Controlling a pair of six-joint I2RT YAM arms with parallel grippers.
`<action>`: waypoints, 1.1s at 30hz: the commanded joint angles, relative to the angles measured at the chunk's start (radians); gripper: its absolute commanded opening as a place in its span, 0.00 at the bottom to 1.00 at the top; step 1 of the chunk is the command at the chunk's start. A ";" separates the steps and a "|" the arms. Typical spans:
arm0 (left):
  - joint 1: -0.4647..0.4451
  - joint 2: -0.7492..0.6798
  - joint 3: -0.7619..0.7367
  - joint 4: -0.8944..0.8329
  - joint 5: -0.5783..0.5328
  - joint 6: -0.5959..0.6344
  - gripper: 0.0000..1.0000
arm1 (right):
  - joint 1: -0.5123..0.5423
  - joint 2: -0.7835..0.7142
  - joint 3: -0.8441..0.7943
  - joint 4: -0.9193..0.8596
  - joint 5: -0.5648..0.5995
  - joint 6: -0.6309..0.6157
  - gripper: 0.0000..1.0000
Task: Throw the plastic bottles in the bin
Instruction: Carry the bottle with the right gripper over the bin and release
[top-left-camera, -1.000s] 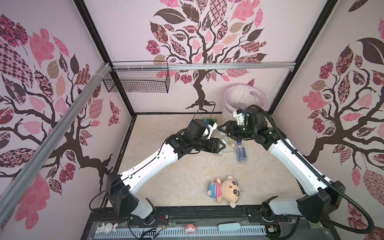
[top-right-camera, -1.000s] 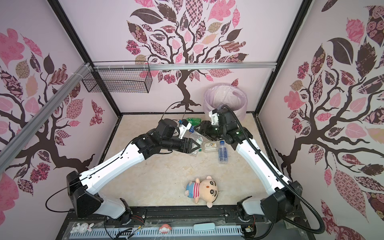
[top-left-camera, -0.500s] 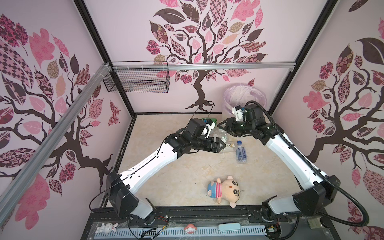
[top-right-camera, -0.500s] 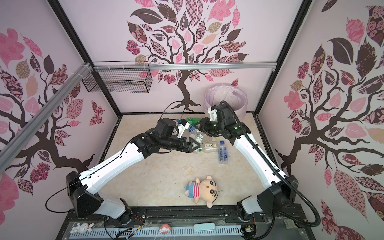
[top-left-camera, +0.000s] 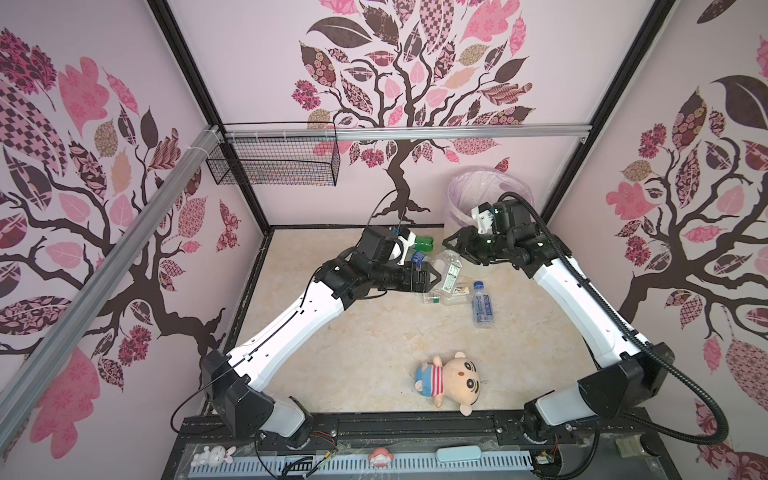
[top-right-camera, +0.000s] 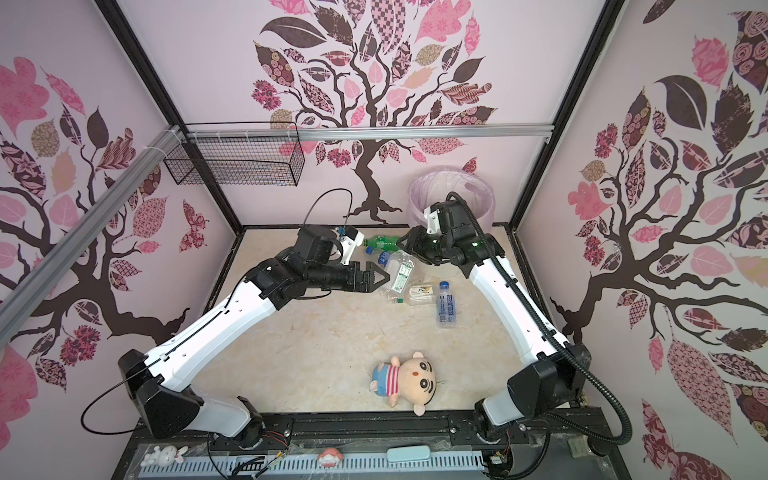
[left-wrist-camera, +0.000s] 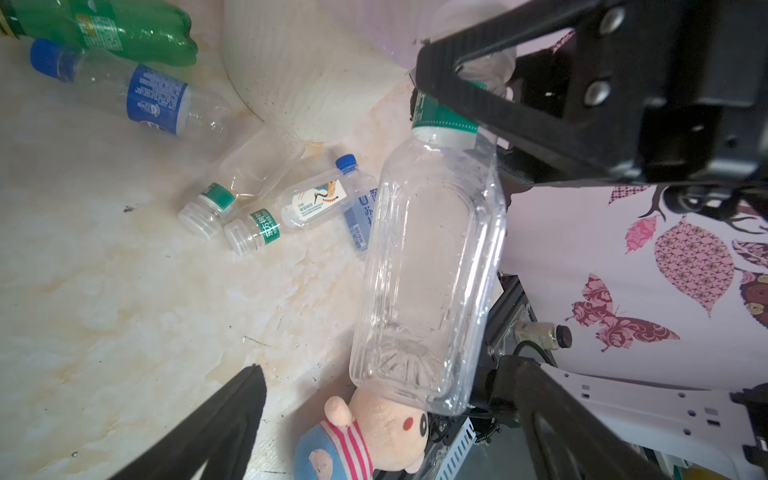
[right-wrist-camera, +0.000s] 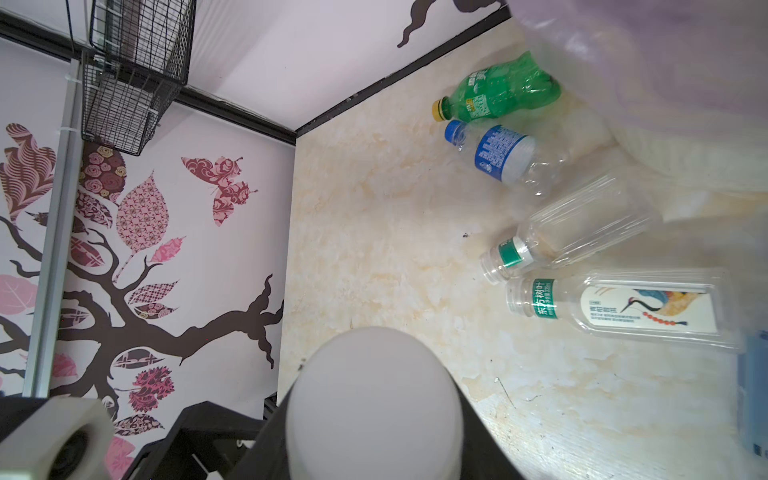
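Hanging basket (top-left-camera: 272, 166): black wire, fixed to the rail on the back wall, far left of everything else.
Left arm (top-left-camera: 291, 328): white, stretched from the front edge toward the middle of the floor (top-left-camera: 365, 332).
Left gripper (top-left-camera: 434, 277): jaws spread wide, holding nothing. In the left wrist view its fingers (left-wrist-camera: 232, 419) stand either side of the held bottle's base, apart from it.
Green bottle (top-left-camera: 422, 243): lying by the back wall, near the foot of the bin.
Blue-label bottle (right-wrist-camera: 498, 158): clear with a blue cap, lying just beside the green bottle.
Held bottle (left-wrist-camera: 428, 270): clear with a green neck band, off the floor between the two grippers. Its neck points toward the right gripper and its base toward the left (it is beside the bin, not over its mouth).
Floor bottles: two clear ones with green neck bands, lying side by side. One is plain (left-wrist-camera: 249, 174), the other has a bird label (left-wrist-camera: 309, 205).
Slim bottle (top-left-camera: 482, 303): blue label and blue cap, lying just beside the bird-label one.
Doll (top-left-camera: 451, 380): striped shirt, lying near the front edge, well apart from the bottles.
Right gripper (top-left-camera: 457, 251): clamped on the held bottle's neck, as its fingers (left-wrist-camera: 478, 104) show in the left wrist view.
Bin (top-left-camera: 490, 172): cream, ribbed, lined with a pink bag, standing in the back right corner behind the right gripper.
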 joint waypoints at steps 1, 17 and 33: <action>0.009 -0.014 0.109 -0.043 -0.047 -0.033 0.97 | -0.033 0.013 0.076 -0.036 0.024 -0.017 0.33; -0.041 0.208 0.641 -0.319 -0.096 -0.139 0.97 | -0.200 0.194 0.728 -0.095 0.152 -0.009 0.33; -0.011 0.175 0.583 -0.321 -0.066 -0.134 0.97 | -0.311 0.427 0.860 0.006 0.242 0.077 0.51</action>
